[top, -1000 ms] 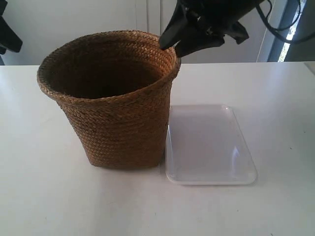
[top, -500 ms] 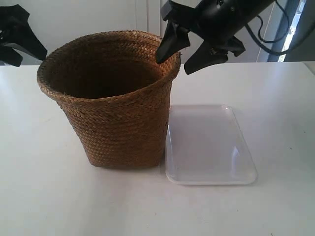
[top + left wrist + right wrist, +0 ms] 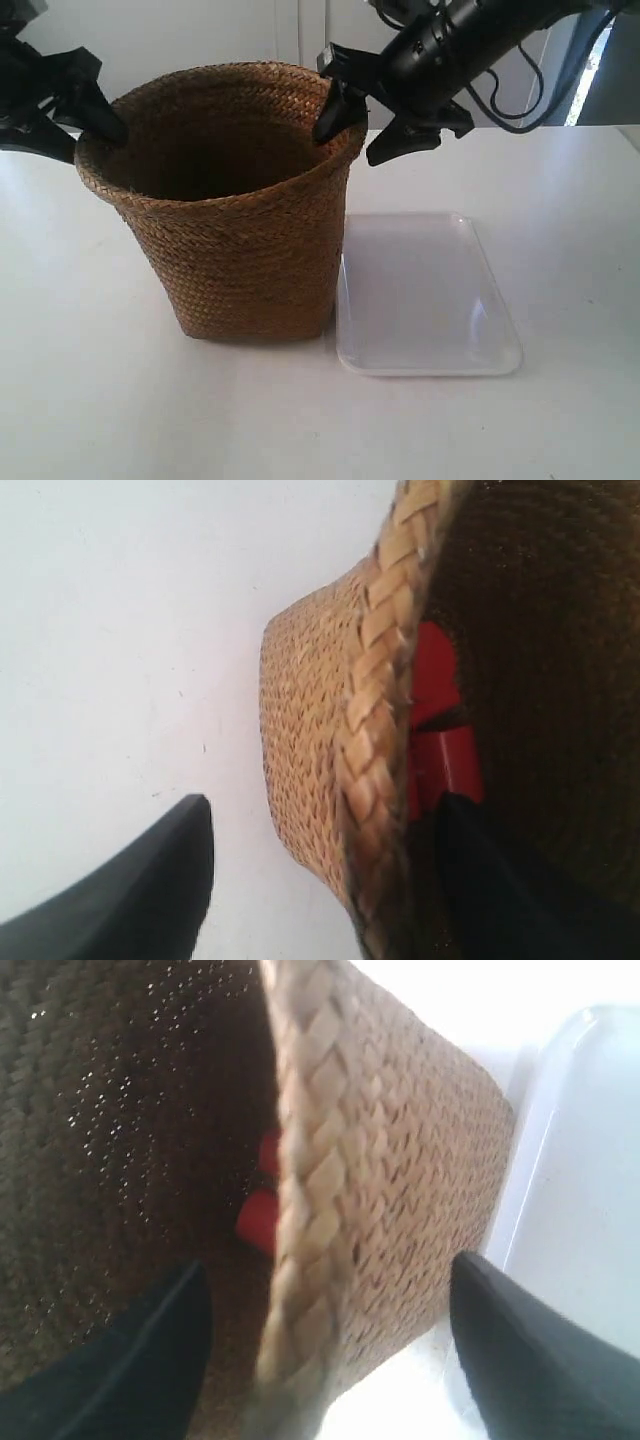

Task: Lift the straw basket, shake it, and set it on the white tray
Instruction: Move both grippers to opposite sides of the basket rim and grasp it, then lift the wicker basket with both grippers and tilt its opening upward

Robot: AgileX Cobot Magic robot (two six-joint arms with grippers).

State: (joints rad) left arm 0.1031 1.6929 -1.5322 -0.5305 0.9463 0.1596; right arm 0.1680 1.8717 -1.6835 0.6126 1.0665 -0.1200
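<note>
The straw basket [image 3: 240, 250] stands upright on the white table, its base beside the white tray [image 3: 425, 300], which holds nothing. My left gripper [image 3: 85, 130] is open and straddles the basket's rim on the side away from the tray. In the left wrist view the left gripper [image 3: 325, 815] has one finger outside the woven wall [image 3: 310, 710] and one inside. My right gripper [image 3: 348, 143] is open astride the rim on the tray's side. The right wrist view shows the right gripper [image 3: 330, 1270] with the braided rim [image 3: 310, 1190] between its spread fingers and the tray [image 3: 590, 1160] beyond.
Something red [image 3: 435, 730] lies at the bottom of the basket's dark inside, and the same red thing [image 3: 258, 1222] shows in the right wrist view. The white table [image 3: 560, 180] stretches round both. A wall and cables stand behind the right arm.
The right gripper has opened and come down astride the rim. The left gripper has come in from the left and lowered onto the opposite rim. Basket and tray have not moved.
</note>
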